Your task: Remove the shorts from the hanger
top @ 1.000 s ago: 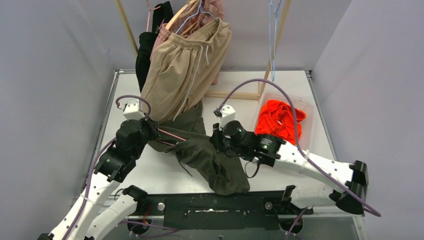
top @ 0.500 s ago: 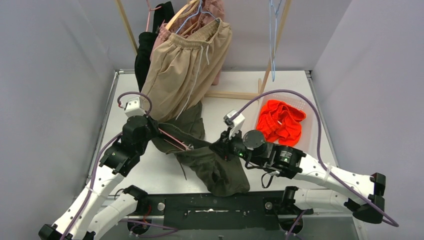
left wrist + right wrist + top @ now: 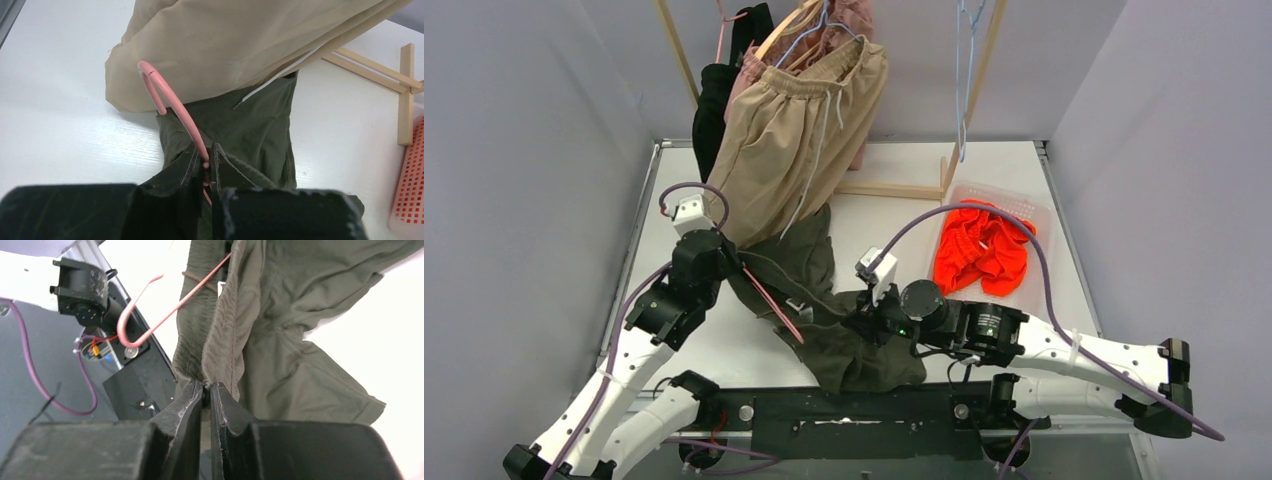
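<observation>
Stripping step: left pincer (image 3: 206,159) clamps the pink hanger (image 3: 172,102), right pincer (image 3: 206,389) pinches the olive shorts (image 3: 280,335) (draped over the tabletop (image 3: 879,210)). Next, probably: pull apart until the fabric slips free.

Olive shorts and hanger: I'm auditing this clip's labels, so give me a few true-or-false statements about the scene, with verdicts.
1. The left gripper is shut on the hanger. True.
2. The right gripper hangs open over the olive shorts. False: it is shut on a fold of them.
3. The orange shorts lie in the bin. True.
4. The beige shorts lie flat on the table. False: they hang up at the back.
</observation>
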Tool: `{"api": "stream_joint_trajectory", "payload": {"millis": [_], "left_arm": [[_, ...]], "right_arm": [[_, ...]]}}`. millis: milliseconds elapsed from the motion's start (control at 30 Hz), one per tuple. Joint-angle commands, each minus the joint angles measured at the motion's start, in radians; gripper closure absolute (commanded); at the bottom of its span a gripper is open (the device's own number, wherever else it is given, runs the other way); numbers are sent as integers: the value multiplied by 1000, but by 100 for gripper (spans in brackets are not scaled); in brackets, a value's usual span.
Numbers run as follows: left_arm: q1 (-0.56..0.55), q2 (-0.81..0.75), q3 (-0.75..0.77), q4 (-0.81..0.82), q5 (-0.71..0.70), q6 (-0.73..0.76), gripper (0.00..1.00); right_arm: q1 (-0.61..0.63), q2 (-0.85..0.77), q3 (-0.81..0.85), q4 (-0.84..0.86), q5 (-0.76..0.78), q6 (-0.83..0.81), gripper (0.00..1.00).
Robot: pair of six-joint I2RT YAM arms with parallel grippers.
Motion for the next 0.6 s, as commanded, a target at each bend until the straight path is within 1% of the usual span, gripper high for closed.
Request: {"api": "stream_joint_trajectory", "payload": {"millis": [0,67,100,167,300,400,467,500,567], "left_arm": [[15,-23,34,62,15,14,100],[14,-29,28,85,72,22,100],[14,-31,23,99,102,31,100],[15,-32,17,125,166,46,100],[13,-28,16,153,284,65,100],[13,-48,12,155,356,70,100],[13,-66,4,163,394,73,100],[12,-71,2,160,406,75,100],[12,-79,-1,156,420,83,100]], "right_arm": [[0,-56,8,-25,199,43,100],[-11,-46,46,-63,354,82,100],[-26,-43,59,-63,401,97,100],[-75,-29,100,-38,446,125,99],[-174,33,177,77,441,108,100],[-222,122,290,89,463,63,100],[-261,169,340,102,415,34,100],[-280,189,352,102,382,33,100],[-306,216,330,89,368,91,100]]}}
